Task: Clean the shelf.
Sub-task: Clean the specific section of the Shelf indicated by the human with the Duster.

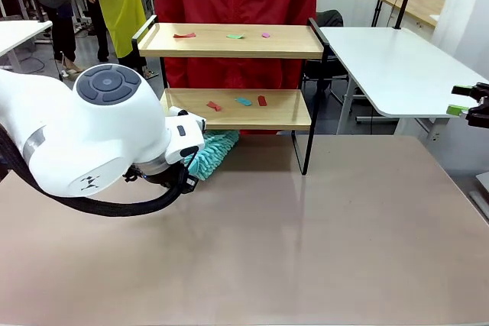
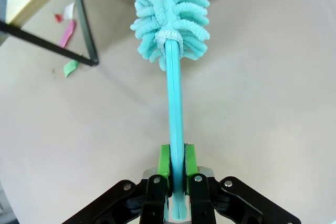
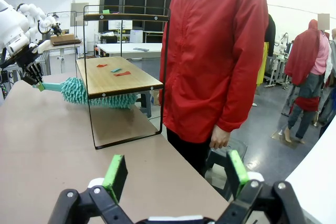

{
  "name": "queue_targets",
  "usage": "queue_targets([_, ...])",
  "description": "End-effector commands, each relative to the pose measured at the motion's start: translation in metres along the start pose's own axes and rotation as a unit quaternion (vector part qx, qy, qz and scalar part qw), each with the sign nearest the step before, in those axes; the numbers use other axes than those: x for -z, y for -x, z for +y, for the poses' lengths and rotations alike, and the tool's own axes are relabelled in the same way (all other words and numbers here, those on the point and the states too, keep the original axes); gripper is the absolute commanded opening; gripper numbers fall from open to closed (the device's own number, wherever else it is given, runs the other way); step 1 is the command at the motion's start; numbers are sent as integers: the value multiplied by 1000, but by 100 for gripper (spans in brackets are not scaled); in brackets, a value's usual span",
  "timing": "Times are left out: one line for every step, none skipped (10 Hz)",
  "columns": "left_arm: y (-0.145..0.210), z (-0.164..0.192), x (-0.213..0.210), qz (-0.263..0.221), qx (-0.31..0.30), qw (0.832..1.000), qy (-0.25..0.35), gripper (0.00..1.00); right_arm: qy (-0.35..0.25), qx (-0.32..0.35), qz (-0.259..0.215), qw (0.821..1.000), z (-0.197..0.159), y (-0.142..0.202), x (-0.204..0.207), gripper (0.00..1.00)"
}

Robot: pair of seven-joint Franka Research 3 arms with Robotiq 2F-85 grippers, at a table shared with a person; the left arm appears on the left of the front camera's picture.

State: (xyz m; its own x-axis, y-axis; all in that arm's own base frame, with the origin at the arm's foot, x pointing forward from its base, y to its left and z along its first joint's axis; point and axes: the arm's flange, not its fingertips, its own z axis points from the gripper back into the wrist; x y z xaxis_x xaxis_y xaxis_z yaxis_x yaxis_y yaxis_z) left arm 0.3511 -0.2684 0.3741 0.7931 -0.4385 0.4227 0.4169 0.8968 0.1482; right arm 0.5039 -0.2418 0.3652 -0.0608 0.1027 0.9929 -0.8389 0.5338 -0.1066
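Dusting is the step in hand, as I judge it. The teal duster sticks straight out ahead of the left jaws. Its fluffy head sits low, under the front edge of the lower board of the shelf and above the bench.

To do this well, the head should stay low, below that edge. It should then go in under the lower board, along the bench top, and sweep from the left end to the right, flat and lightly pressed, so the small coloured scraps ahead get pushed off rather than skipped. The thin black frame could snag the fibres, so the entry wants to be between the legs. More scraps lie on the top board, higher ahead.

The left jaws are clamped tight on the duster's handle, with the green pads pressing both sides. The right jaws stand wide apart, holding nothing, well off to the right of the shelf.
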Motion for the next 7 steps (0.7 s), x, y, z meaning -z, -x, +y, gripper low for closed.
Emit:
queue_targets([29, 23, -21, -2, 50, 998, 35, 13, 0, 6, 9, 1000, 0, -5, 2, 100])
queue_targets([31, 25, -24, 3, 71, 996, 44, 13, 0, 6, 9, 1000, 0, -5, 2, 100])
queue_targets([32, 27, -26, 8, 92, 994, 62, 13, 0, 6, 9, 1000, 0, -5, 2, 100])
queue_targets([33, 30, -29, 13, 108, 991, 75, 13, 0, 6, 9, 1000, 0, -5, 2, 100])
queue_targets([34, 34, -33, 11, 121, 988, 93, 13, 0, 6, 9, 1000, 0, -5, 2, 100])
queue_targets([35, 42, -38, 11, 137, 984, 110, 13, 0, 6, 9, 1000, 0, -5, 2, 100])
queue_targets([37, 50, -42, 16, 155, 979, 135, 13, 0, 6, 9, 1000, 0, -5, 2, 100])
